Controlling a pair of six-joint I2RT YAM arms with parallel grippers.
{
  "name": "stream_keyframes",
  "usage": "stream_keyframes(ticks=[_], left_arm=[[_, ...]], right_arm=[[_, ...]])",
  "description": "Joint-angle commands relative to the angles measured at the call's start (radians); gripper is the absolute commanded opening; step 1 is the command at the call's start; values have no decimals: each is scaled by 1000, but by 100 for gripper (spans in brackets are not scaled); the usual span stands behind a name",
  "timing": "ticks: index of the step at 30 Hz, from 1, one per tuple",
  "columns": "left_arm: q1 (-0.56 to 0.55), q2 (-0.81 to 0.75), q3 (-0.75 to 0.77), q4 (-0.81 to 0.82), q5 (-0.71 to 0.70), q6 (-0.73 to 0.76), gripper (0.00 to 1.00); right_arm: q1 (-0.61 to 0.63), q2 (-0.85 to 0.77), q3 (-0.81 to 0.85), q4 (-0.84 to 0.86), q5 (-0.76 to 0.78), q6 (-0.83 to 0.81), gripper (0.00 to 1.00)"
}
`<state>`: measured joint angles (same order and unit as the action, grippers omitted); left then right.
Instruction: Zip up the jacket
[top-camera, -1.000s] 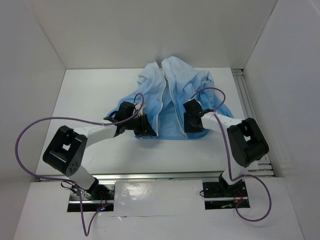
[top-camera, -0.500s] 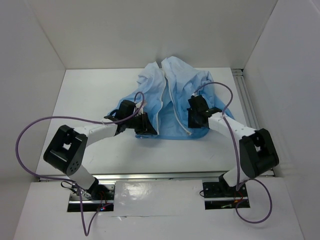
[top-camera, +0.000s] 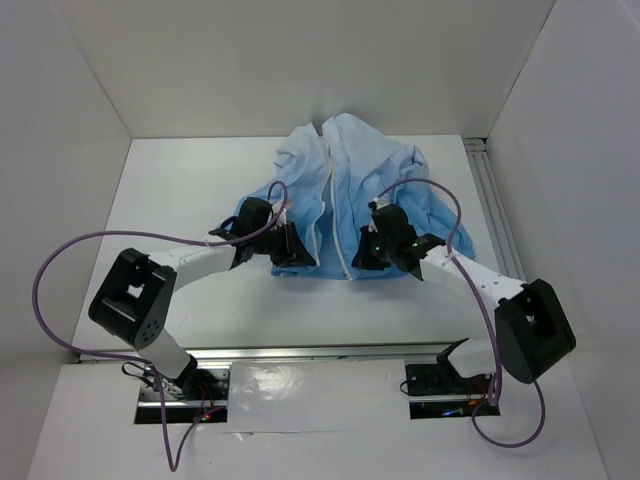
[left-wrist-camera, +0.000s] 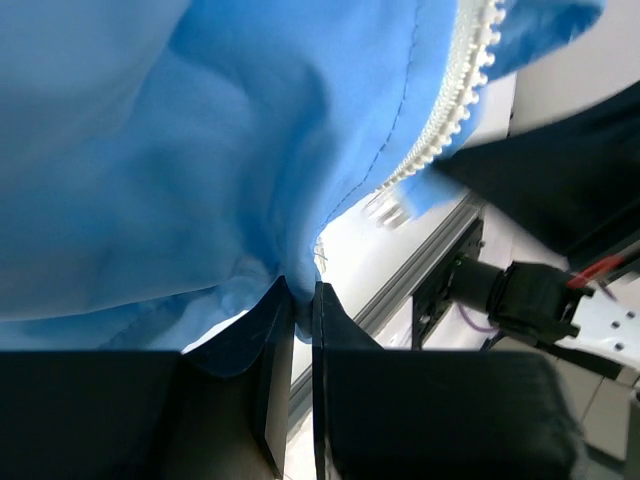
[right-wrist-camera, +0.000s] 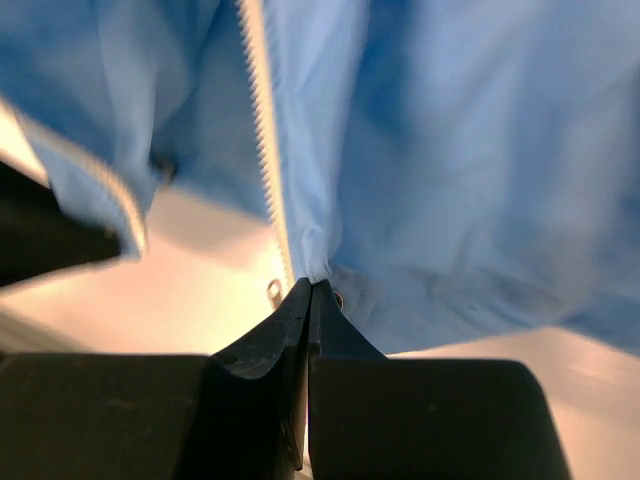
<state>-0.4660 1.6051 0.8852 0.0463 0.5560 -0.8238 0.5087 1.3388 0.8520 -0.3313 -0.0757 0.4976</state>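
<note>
Top view: the jacket (top-camera: 385, 190) is lying crumpled in the upper centre of the frame, collar toward the top edge and hem toward the bottom. Its front is standing open, with the pale zipper strip (top-camera: 327, 205) running down the gap between the two halves. The fabric is resting on the white surface (top-camera: 180, 190).

The left end effector (top-camera: 291, 257) is meeting the hem just left of the gap, and the right end effector (top-camera: 364, 256) is meeting it just right of the gap.

Left wrist view: the left end effector (left-wrist-camera: 300, 298) is clenching a fold of the blue jacket (left-wrist-camera: 180, 150) between nearly touching fingers. The toothed zipper strip (left-wrist-camera: 455, 105) is hanging free at upper right.

Right wrist view: the right end effector (right-wrist-camera: 308, 292) is pinching the jacket (right-wrist-camera: 450, 150) at the lower end of the zipper strip (right-wrist-camera: 260, 110), its fingers pressed together on the cloth. A small metal piece (right-wrist-camera: 273, 292) is showing beside the fingertips; what it is cannot be told.

Top view, margins: a purple cable (top-camera: 60, 262) is looping off the left arm, and a metal rail (top-camera: 492, 200) is lining the right side of the surface.
</note>
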Motion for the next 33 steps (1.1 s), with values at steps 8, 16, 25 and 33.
stream_keyframes(ticks=[8,16,25,33], left_arm=[[47,-54,4,0,-59,-41,0],[47,-43,-5,9,-50,-51,0],[47,-43,-5,-10,-50,-41,0],[47,-43,-5,-19,-50,-32,0]], right_arm=[[63,102,5,114,-129,-40,37],[102,200,64,31,-79,-67,60],[203,322,48,63,91,12,61],[249,433,7,60,241,96,38]])
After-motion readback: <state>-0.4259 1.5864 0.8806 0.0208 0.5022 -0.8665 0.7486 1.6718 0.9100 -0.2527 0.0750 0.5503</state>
